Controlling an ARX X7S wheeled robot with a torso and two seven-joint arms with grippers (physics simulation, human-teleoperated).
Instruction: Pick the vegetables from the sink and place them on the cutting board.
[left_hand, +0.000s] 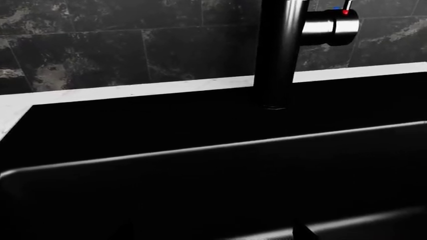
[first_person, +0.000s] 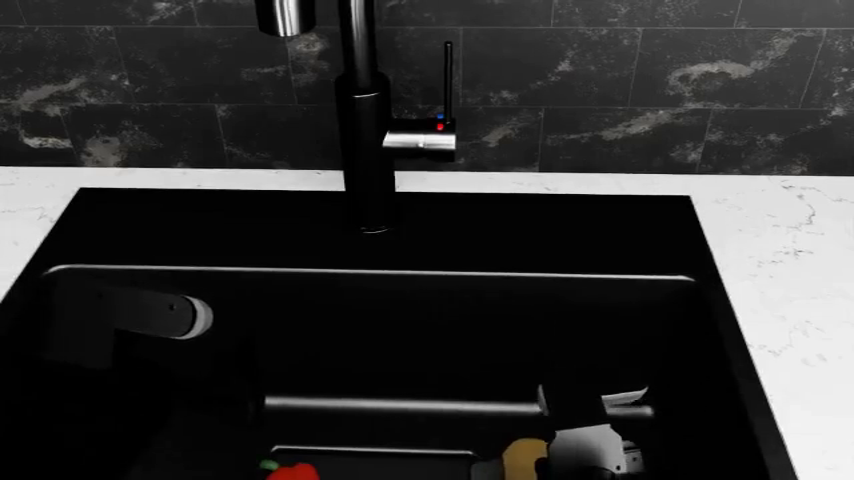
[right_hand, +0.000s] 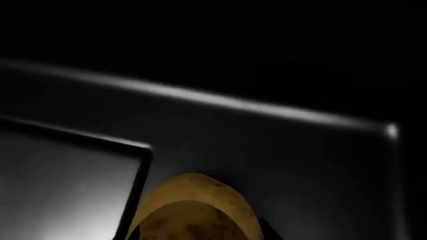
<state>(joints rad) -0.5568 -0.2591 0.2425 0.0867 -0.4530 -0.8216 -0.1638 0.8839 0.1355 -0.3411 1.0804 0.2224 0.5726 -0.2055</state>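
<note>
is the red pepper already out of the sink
No, the red pepper lies low inside the black sink, near the potato, in the head view.

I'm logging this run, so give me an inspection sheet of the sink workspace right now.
Surface: white marble-look countertop around a deep matte black sink.
Job's things: small red bell pepper and tan-yellow speckled potato low in the sink; cutting board not in view.
Clutter: nothing seen.
Hands: right hand beside the potato, jaw state unclear; left arm inside the sink, its hand hidden in the dark.
Cables: nothing seen.
Surroundings: tall dark faucet, dark marbled wall tiles.
</note>
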